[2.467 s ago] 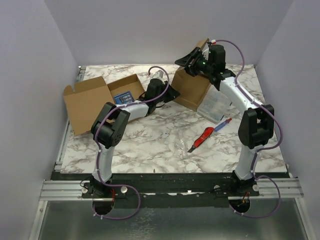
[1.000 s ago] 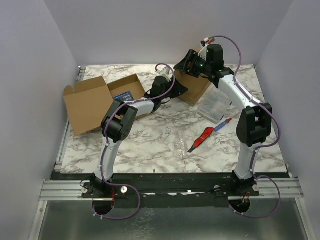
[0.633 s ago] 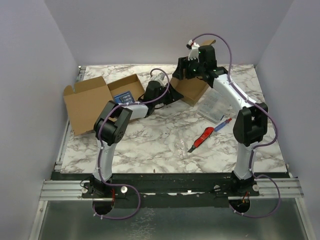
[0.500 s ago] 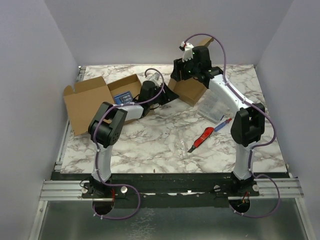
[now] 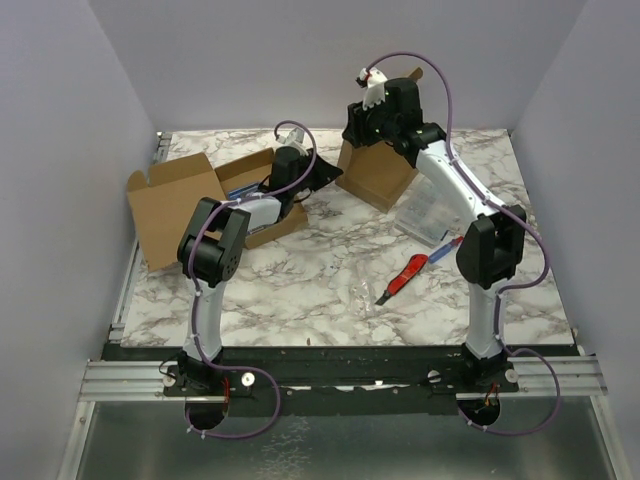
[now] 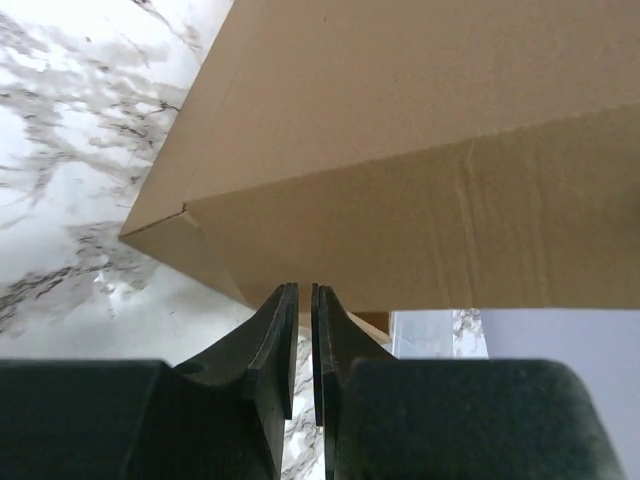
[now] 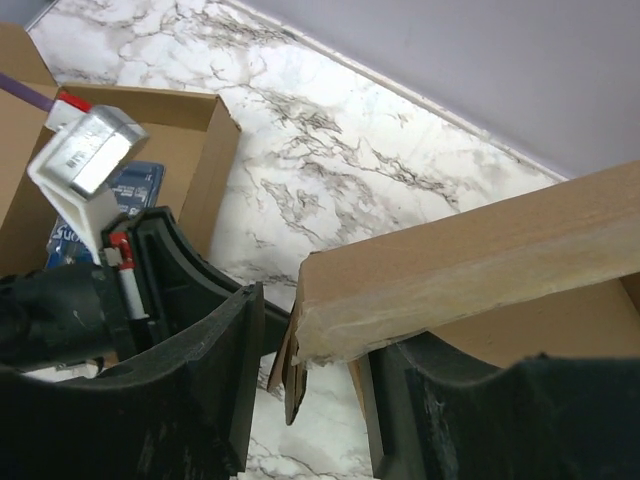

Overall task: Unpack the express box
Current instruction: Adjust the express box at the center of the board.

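I see the marble table [image 5: 320,290], an open carton [image 5: 175,215] at its left edge and the express box [image 5: 382,180] standing near the far edge, centre. My right fingers [image 7: 200,380] stand apart astride the box's top edge, a gap showing on one side. My left fingers [image 6: 275,340] are almost together, empty, beside its low edge.
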Controlling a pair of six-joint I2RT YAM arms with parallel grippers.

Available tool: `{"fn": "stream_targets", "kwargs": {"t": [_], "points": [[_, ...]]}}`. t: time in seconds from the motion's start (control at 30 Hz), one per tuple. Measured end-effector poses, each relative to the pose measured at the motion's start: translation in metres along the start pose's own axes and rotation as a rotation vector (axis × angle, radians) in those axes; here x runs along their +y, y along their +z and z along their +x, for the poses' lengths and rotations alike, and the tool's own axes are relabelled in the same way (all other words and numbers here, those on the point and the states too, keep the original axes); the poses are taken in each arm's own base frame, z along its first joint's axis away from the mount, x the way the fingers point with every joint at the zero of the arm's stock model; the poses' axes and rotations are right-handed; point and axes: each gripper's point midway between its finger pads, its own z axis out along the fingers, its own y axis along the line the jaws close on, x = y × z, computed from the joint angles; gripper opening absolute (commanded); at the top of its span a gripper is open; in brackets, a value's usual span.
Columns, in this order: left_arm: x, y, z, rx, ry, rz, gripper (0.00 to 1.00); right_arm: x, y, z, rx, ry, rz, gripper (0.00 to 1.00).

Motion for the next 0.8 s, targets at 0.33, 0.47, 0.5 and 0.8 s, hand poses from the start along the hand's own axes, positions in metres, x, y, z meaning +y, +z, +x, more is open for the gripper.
{"fn": "stream_targets", "kwargs": {"t": [0.33, 0.47, 0.5, 0.8], "points": [[-0.013, 0.031, 0.018, 0.028, 0.015, 0.036, 0.16, 0.006, 0.016, 0.008, 0.024, 0.017, -0.042, 0.48], [-0.023, 0.034, 0.016, 0.024, 0.025, 0.054, 0.16, 0.010, 0.019, 0.010, 0.030, 0.022, -0.053, 0.48], [-0.024, 0.035, 0.015, 0.020, 0.028, 0.056, 0.16, 0.011, 0.020, 0.010, 0.032, 0.025, -0.054, 0.48], [-0.010, 0.041, 0.022, 0.023, 0.022, 0.026, 0.16, 0.012, 0.022, 0.025, 0.043, 0.101, -0.035, 0.49]]}}
